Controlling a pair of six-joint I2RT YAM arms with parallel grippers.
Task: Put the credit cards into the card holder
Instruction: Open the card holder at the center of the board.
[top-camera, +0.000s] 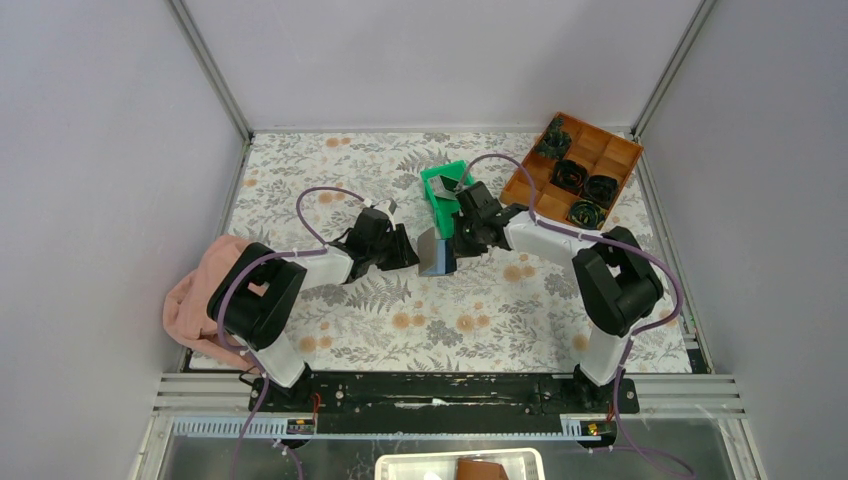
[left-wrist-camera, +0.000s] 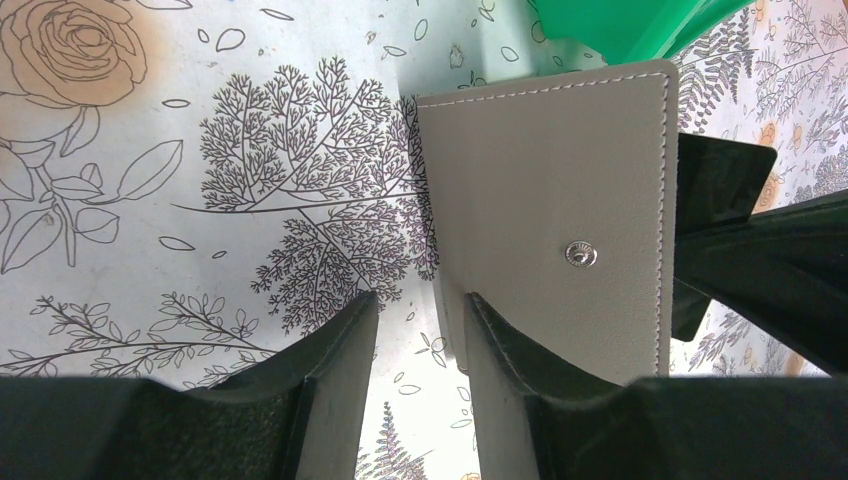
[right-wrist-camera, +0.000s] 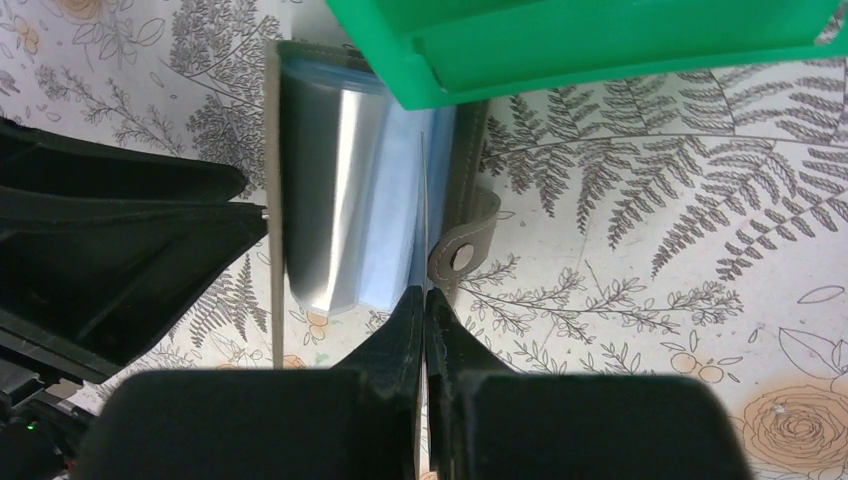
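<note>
Right wrist view: right gripper (right-wrist-camera: 424, 295) clamps credit card (right-wrist-camera: 424, 215) edge-on, frame centre.
Left gripper (left-wrist-camera: 420, 300) half-open astride card holder (left-wrist-camera: 560, 180) edge.

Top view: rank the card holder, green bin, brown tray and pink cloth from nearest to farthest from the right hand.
1. Card holder, at the fingertips of the right hand, table centre.
2. Green bin, just behind the holder.
3. Brown tray, far right corner.
4. Pink cloth, left edge.

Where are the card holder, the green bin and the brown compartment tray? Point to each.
card holder (left-wrist-camera: 560, 200), left wrist view, grey outer flap.
green bin (right-wrist-camera: 600, 40), right wrist view, near wall.
brown compartment tray (top-camera: 618, 155), top view, an empty compartment.
</note>
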